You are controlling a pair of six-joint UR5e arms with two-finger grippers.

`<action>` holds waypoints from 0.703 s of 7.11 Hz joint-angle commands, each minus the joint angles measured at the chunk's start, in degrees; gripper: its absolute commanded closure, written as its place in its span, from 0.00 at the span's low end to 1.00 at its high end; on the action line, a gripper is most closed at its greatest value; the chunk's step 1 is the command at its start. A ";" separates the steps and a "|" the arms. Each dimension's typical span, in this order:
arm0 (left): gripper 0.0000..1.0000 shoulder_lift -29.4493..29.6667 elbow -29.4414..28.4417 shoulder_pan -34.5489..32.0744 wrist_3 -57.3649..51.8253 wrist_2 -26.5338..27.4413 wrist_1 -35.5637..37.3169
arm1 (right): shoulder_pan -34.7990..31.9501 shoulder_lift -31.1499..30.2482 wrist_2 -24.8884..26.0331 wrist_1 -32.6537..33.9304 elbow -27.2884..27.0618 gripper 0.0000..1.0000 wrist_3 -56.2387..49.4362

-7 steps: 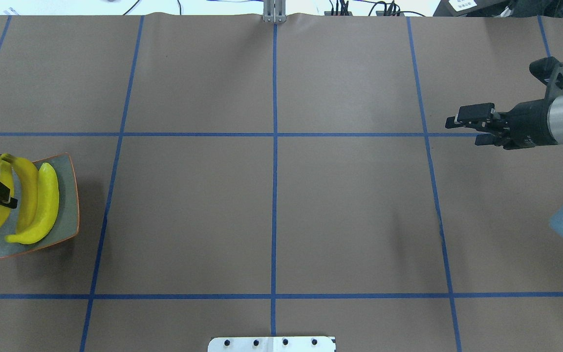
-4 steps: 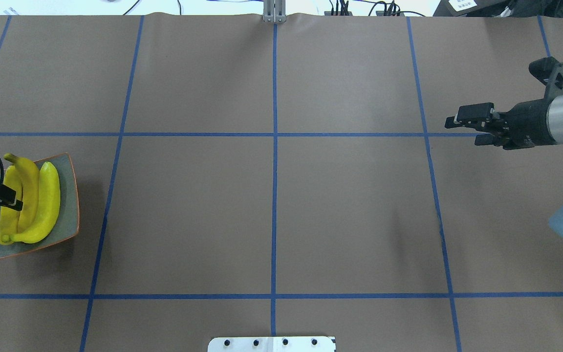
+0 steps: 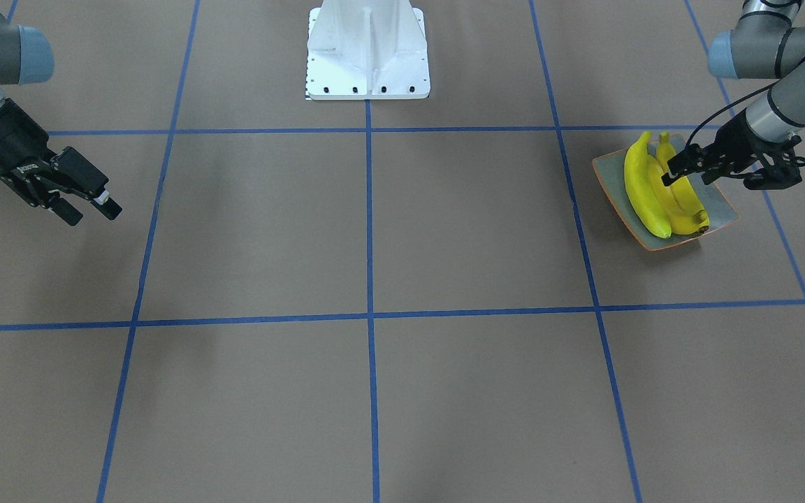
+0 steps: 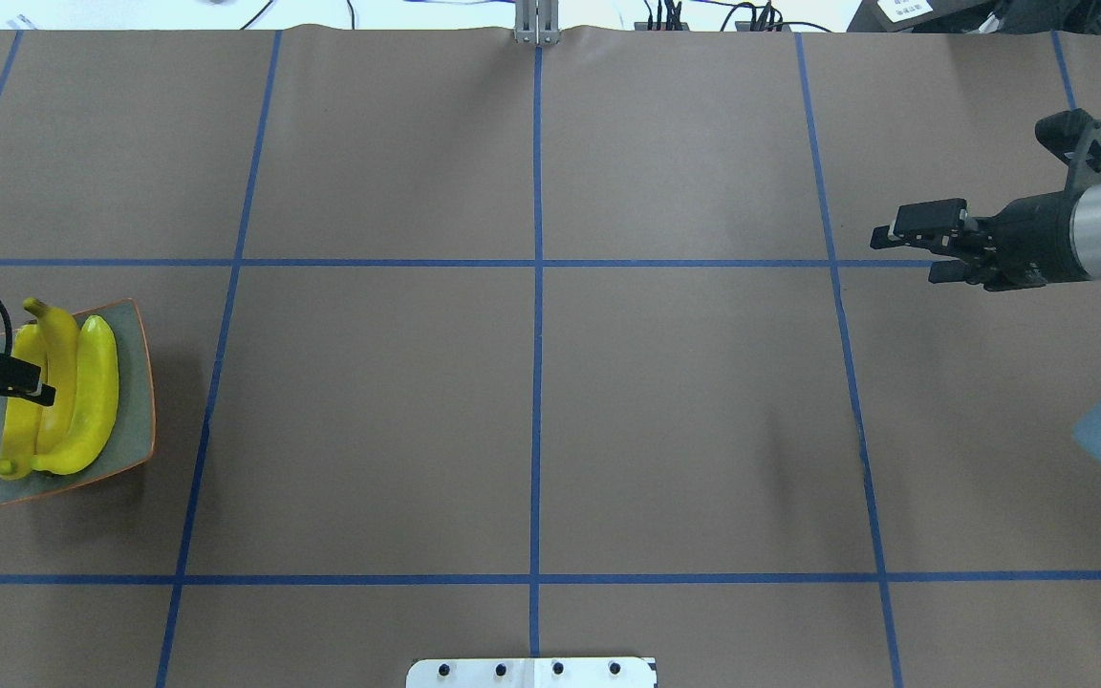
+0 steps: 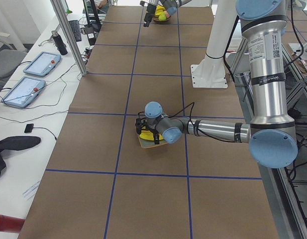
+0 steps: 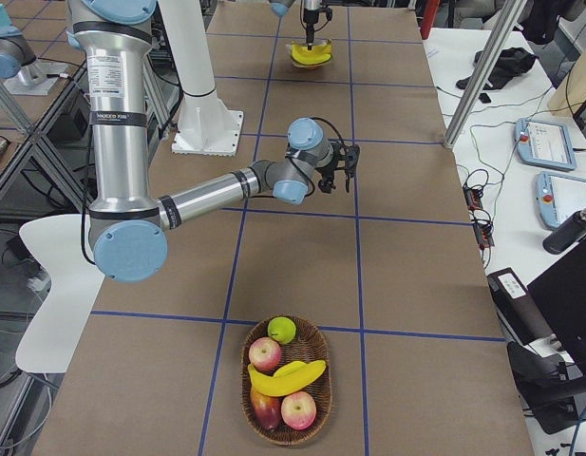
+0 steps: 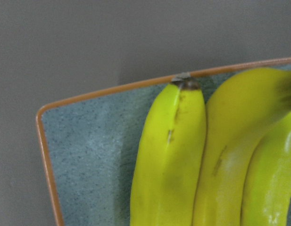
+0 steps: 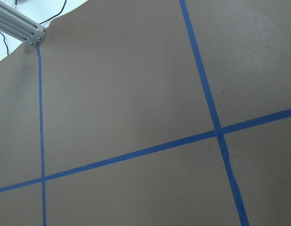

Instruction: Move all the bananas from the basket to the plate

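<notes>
1. The plate, a grey-green square dish with a thin orange rim, sits on the counter toward its left end, a little in from the front edge.
2. Three yellow bananas lie on the plate side by side and touching. Their lengths run from the counter's front toward its back.
3. In the left wrist view, one dark banana tip reaches the plate's orange rim, with bare speckled plate beside it.
4. The left fingers hang low over the bananas, above the one nearest the counter's left end. They are spread apart, but whether they touch the fruit cannot be told from these views.
5. The right fingers are spread apart with nothing between them. They hang above bare counter toward its right end, well away from the plate.
6. In the right side view, a wicker basket stands near the counter's right end. It holds two bananas lying across the middle among red apples and a green fruit.
7. The white robot base stands at the middle of the counter's front edge.
</notes>
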State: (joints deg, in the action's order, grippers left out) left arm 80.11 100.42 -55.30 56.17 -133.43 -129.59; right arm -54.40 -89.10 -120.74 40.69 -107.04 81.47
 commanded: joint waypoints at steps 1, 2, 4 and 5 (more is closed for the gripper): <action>0.01 -0.74 6.77 -1.81 -0.01 -0.34 0.30 | -2.10 -1.25 -0.55 -0.09 -0.01 0.00 -1.66; 0.01 -0.66 8.72 -2.61 0.17 -0.25 0.39 | -4.03 -3.17 -1.42 0.09 0.08 0.00 -6.80; 0.01 -0.57 9.97 -2.97 0.26 0.71 0.31 | -11.91 -7.13 -7.19 0.35 2.43 0.00 -19.71; 0.01 -0.57 10.75 -2.45 0.26 2.98 0.39 | -16.83 -8.71 -10.02 0.35 5.15 0.00 -26.99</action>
State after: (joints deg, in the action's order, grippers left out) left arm 79.51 110.28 -58.02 56.41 -132.32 -129.24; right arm -65.44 -95.74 -127.10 40.99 -104.66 63.11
